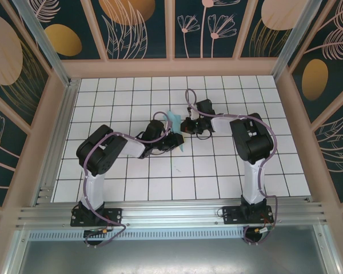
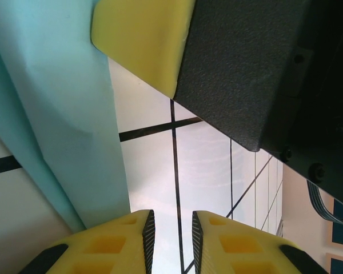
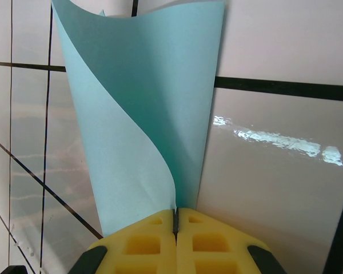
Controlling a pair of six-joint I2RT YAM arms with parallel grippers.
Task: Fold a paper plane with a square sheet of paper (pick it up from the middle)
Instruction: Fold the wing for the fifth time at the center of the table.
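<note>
Thin matt sheet of paper (image 3: 143,114), glossy tiled table (image 3: 274,171) — right pincer (image 3: 175,216) matt plastic.

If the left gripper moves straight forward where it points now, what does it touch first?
Probably a yellow finger of the right gripper, ahead of the left gripper; the paper is beside that line. Depth is unclear.

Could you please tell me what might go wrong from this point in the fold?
The right claw grips only a small bit of the curled sheet of paper, so it may slip or crease crookedly. The paper runs beside the open left claw, not inside it, so closing now would likely miss. Both claws sit very close and might collide.
</note>
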